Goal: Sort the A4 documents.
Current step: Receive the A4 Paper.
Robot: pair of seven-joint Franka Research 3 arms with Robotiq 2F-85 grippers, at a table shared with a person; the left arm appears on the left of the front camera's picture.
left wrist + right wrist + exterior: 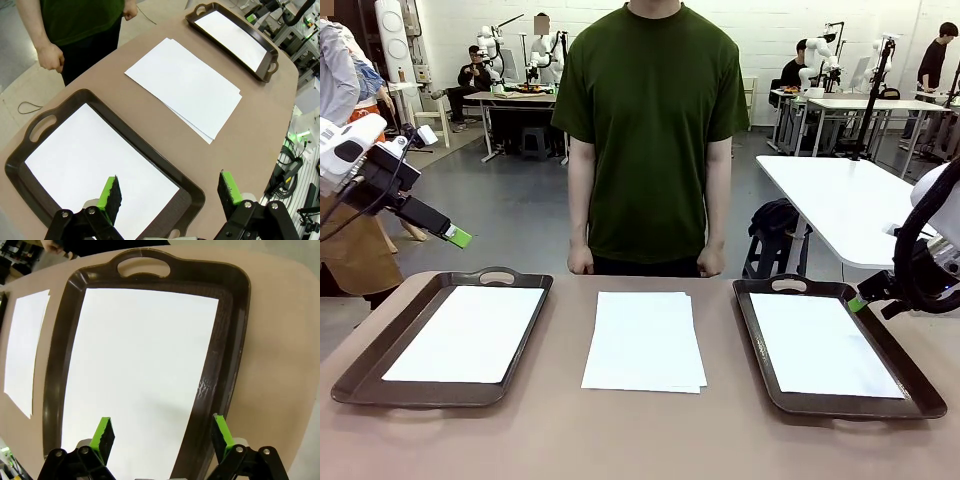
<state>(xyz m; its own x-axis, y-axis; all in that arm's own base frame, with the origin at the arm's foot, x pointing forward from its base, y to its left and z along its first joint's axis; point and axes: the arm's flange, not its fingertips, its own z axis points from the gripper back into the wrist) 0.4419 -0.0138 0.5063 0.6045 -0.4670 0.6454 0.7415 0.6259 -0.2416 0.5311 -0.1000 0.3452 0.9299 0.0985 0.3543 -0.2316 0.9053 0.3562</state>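
The left claw (170,192) hangs raised above the left tray (358,385), which lies left of the stack (644,340). Its jaws are wide apart with nothing between them. The right claw (162,432) is equally spread and empty, poised over the right tray (235,340), right of the stack.

The layout looks made for sorting. The unsorted stack sits in the middle of the table (620,440), where either arm could reach it, and each tray is on its own arm's side. 1 sheet (470,333) already lies flat in the left tray and 1 more (820,345) in the right tray, so each bin seems started. The open, idle claws suggest no pick is under way.

Every sheet has its long axis running from the robot's side toward the person beyond the stack, with the short edges facing each of them. The stack holds at least 2 sheets, slightly fanned, and a lower one peeks out along its right and near edges.
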